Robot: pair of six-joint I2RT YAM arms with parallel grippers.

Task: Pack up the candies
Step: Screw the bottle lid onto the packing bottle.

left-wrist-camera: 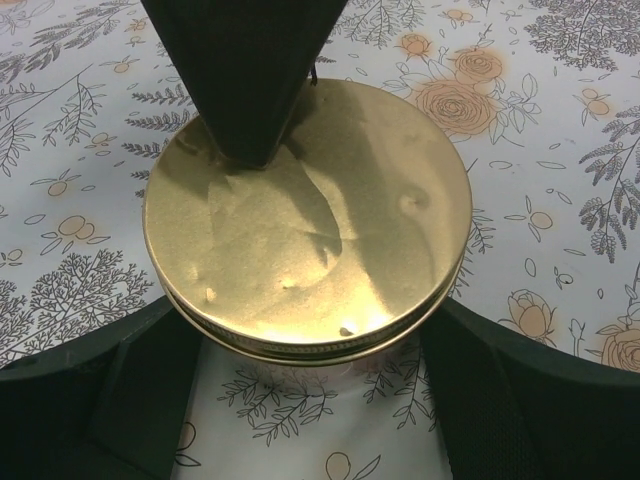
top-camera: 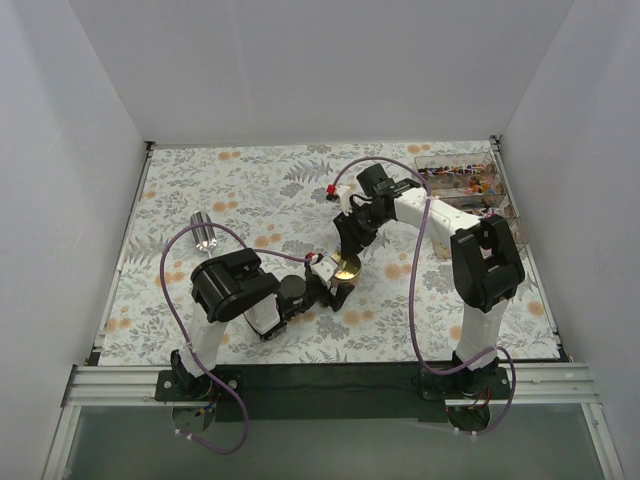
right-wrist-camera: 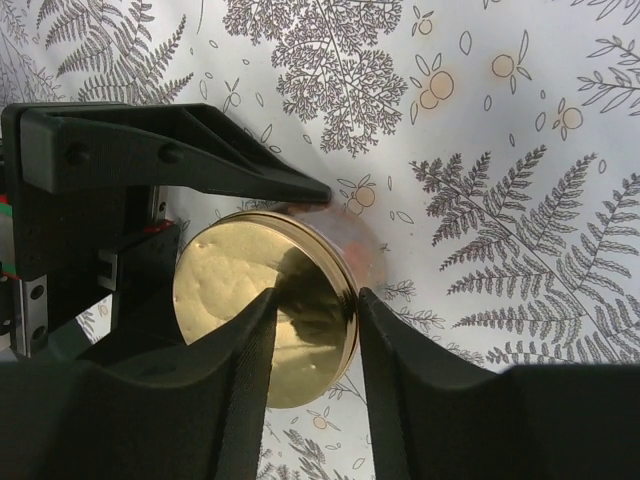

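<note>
The small round clear jar with its gold lid (top-camera: 347, 267) stands mid-table. My left gripper (top-camera: 337, 284) is shut on the jar body just under the lid (left-wrist-camera: 305, 215), one finger on each side (left-wrist-camera: 130, 390). My right gripper (top-camera: 350, 250) comes down from above, jaws a narrow gap apart. In the right wrist view (right-wrist-camera: 316, 300) one finger lies over the lid face (right-wrist-camera: 230, 290) and the other just outside its rim. A reddish tint shows through the jar wall (right-wrist-camera: 362, 245). The candies (top-camera: 462, 178) lie in the clear compartment box (top-camera: 505, 225) at far right.
A small silvery object (top-camera: 204, 232) lies on the floral cloth at the left. White walls close in the table on three sides. The compartment box stands against the right wall. Purple cables loop around both arms.
</note>
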